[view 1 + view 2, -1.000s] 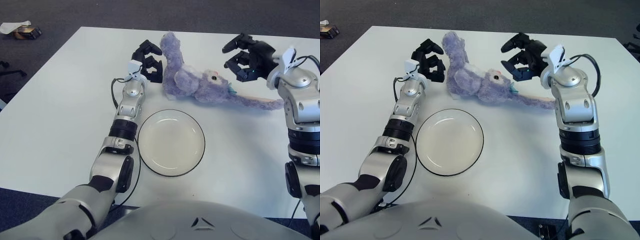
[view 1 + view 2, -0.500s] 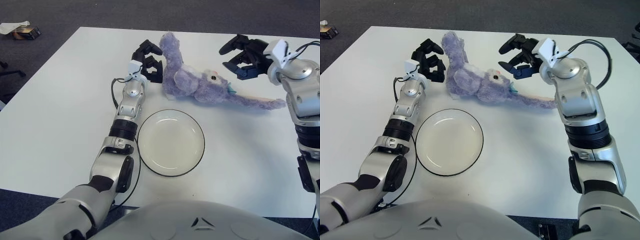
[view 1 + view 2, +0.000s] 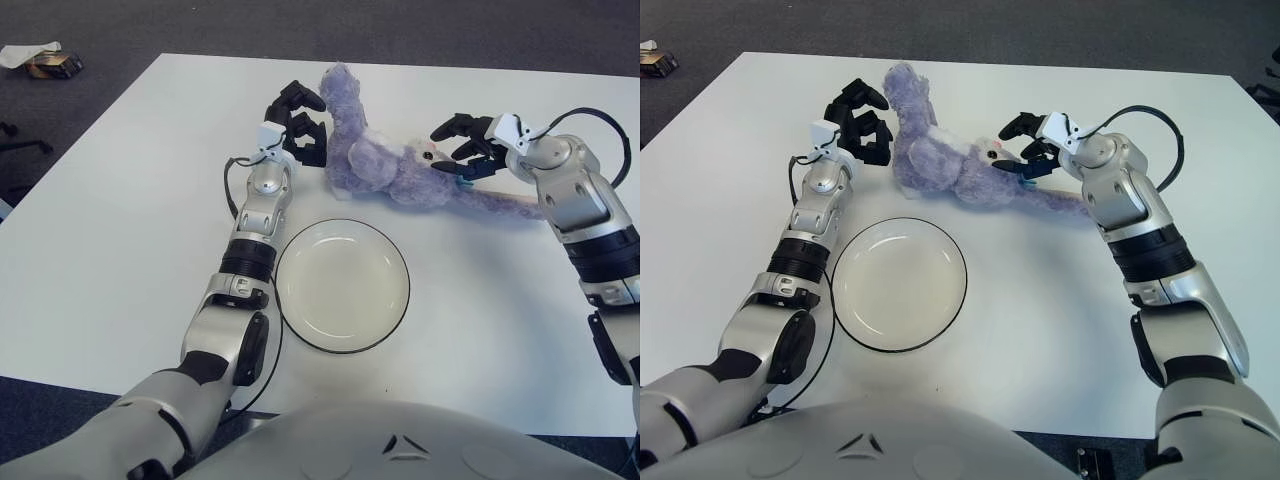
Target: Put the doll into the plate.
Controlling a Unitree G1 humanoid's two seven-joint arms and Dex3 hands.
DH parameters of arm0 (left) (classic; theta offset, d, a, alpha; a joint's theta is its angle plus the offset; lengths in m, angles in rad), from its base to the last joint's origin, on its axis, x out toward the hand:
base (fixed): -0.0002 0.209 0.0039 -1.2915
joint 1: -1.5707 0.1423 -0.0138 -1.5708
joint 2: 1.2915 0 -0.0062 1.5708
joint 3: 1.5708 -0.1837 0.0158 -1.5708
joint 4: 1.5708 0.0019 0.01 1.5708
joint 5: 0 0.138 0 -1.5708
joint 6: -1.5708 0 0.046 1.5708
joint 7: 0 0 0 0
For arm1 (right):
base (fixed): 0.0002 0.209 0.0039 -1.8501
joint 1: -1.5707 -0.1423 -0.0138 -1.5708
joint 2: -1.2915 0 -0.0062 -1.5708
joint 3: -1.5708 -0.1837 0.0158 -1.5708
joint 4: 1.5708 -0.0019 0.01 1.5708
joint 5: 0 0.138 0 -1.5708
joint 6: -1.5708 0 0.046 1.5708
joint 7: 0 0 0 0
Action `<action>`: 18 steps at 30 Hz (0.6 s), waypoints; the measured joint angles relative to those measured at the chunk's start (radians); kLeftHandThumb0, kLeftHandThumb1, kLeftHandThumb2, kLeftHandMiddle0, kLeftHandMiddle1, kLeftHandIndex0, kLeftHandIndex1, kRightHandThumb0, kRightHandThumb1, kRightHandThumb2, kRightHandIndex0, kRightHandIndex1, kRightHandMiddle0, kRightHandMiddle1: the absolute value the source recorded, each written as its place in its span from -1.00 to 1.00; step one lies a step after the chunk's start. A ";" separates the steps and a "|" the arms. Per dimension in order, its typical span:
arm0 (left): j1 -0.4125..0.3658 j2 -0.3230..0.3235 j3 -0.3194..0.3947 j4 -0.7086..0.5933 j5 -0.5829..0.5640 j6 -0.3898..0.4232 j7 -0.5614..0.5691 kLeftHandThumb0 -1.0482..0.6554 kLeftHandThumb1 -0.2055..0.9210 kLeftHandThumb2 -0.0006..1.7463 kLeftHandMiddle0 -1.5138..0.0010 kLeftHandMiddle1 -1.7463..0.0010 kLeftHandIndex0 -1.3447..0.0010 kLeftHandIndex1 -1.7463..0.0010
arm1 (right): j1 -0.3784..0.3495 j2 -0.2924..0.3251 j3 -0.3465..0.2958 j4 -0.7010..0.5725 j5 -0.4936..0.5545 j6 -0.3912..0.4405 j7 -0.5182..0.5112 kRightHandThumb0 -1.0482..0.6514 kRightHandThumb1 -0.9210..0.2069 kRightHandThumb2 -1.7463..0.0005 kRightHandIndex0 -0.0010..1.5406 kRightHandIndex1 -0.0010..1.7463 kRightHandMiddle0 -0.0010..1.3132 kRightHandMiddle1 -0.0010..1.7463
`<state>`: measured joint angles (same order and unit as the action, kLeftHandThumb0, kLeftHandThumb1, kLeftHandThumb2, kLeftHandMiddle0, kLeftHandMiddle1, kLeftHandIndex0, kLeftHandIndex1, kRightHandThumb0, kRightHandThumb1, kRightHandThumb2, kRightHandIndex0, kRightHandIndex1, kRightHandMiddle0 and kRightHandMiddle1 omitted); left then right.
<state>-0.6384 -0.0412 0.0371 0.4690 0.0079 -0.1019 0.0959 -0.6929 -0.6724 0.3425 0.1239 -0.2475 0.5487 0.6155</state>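
Doll: the purple doll point(image 3: 385, 165) lies on its side on the white table point(image 3: 120, 220), at about twelve o'clock from the plate point(image 3: 342, 285) and clear of its rim, its long ears trailing toward three o'clock.
Handling: judged light, soft and floppy; it will sag and the ears will drag. The plump body looks the best place to take hold, not the ears.
Right hand: the right hand point(image 3: 468, 152) is at the doll's head, at three o'clock of the body, forearm reaching in from the right; fingers spread, not clamped on anything.
Left hand: the left hand point(image 3: 297, 125) is just beside the doll's nine o'clock side, fingers curled but holding nothing.
Plate: empty.
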 measured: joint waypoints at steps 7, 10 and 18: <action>0.002 -0.001 0.000 -0.004 0.000 0.000 0.000 0.23 -0.63 0.88 -0.17 -0.86 0.07 -1.00 | -0.032 0.017 0.029 0.061 -0.040 -0.039 0.033 -1.00 -0.91 0.60 -1.00 -0.52 -1.00 -0.38; 0.004 -0.004 0.000 -0.008 0.000 0.000 0.000 0.23 -0.63 0.88 -0.18 -0.85 0.07 -1.00 | -0.039 0.027 0.042 0.085 -0.051 -0.059 0.043 -1.00 -0.93 0.62 -1.00 -0.57 -1.00 -0.41; 0.013 -0.006 -0.003 -0.026 -0.001 0.000 0.000 0.23 -0.64 0.88 -0.19 -0.84 0.07 -1.00 | -0.053 0.053 0.061 0.147 -0.063 -0.094 0.083 -1.00 -1.00 0.63 -1.00 -0.68 -1.00 -0.49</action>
<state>-0.6252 -0.0472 0.0344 0.4433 0.0071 -0.1019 0.0959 -0.7455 -0.6198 0.4031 0.2706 -0.3108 0.4547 0.6983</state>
